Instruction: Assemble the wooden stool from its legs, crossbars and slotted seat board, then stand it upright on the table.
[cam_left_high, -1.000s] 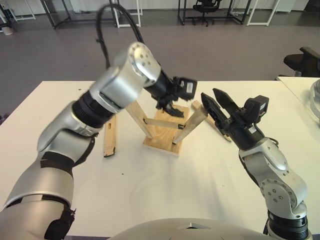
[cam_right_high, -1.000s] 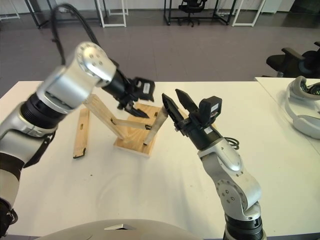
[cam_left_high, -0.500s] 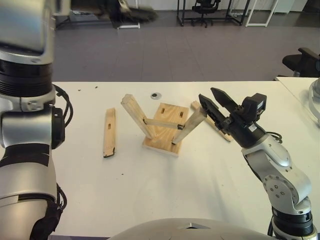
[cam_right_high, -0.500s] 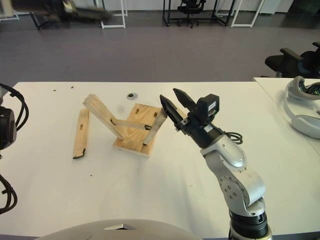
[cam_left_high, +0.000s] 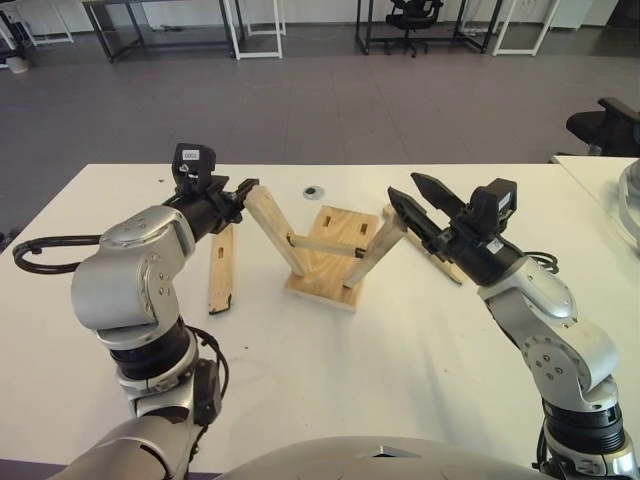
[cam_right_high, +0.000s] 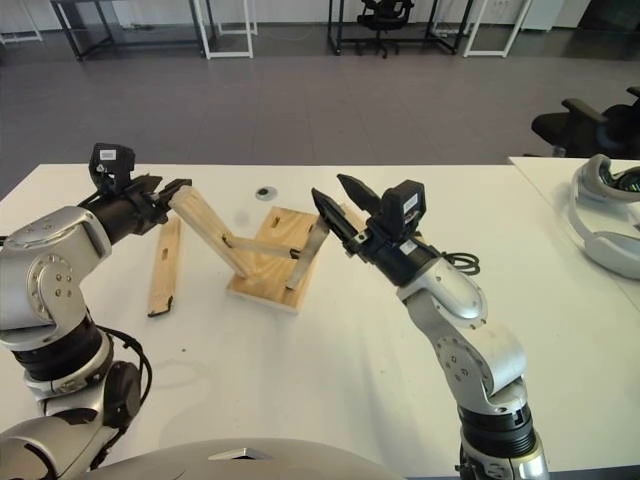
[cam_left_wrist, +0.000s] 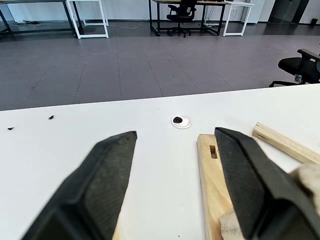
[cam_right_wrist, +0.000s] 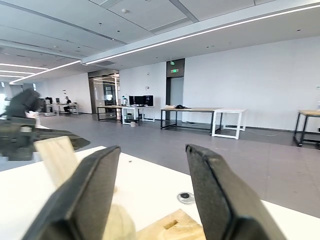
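Observation:
The seat board (cam_left_high: 322, 278) lies flat on the white table (cam_left_high: 330, 380). Two legs stand tilted out of it, the left leg (cam_left_high: 272, 228) and the right leg (cam_left_high: 376, 250), joined by a crossbar (cam_left_high: 322, 245). My left gripper (cam_left_high: 240, 192) is open beside the left leg's top end. In the left wrist view the slotted seat board shows between its fingers (cam_left_wrist: 110, 170), close to one of them. My right gripper (cam_left_high: 403, 187) is open just above the right leg's top; its fingers (cam_right_wrist: 225, 200) frame the seat board (cam_right_wrist: 172, 231).
A loose slotted bar (cam_left_high: 218, 262) lies on the table left of the stool. Another loose bar (cam_left_high: 446, 267) lies under my right gripper. A round grommet (cam_left_high: 314, 190) is set in the table behind the board. A headset (cam_right_high: 605, 215) rests on the neighbouring table.
My left arm left the stool, swung up, and came down at the left with its gripper by the left leg's top. My right gripper shifted slightly towards the right leg. The stool has not moved.

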